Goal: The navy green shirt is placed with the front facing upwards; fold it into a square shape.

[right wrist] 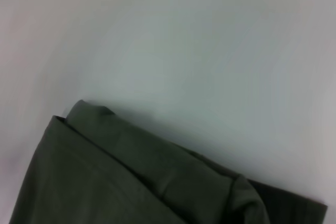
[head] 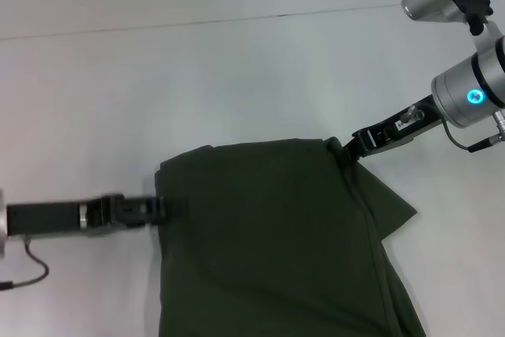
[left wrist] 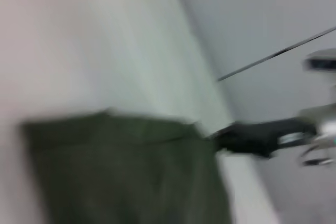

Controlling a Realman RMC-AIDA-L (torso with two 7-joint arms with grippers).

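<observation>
On the near half of the white table (head: 237, 69) lies the navy green shirt (head: 268, 250), running off the near edge of the head view and spread across the middle. Only plain dark green cloth shows, with no lettering, and a sleeve flap juts out to the right. At its left edge, nearer than the right one, the left gripper (head: 170, 208) comes in from the left and hangs open above the fabric. At the far right corner the right gripper (head: 353, 147) nips the cloth, which puckers into folds there. Beyond the shirt the table is bare white, crossed by a thin dark seam (head: 252, 17).
</observation>
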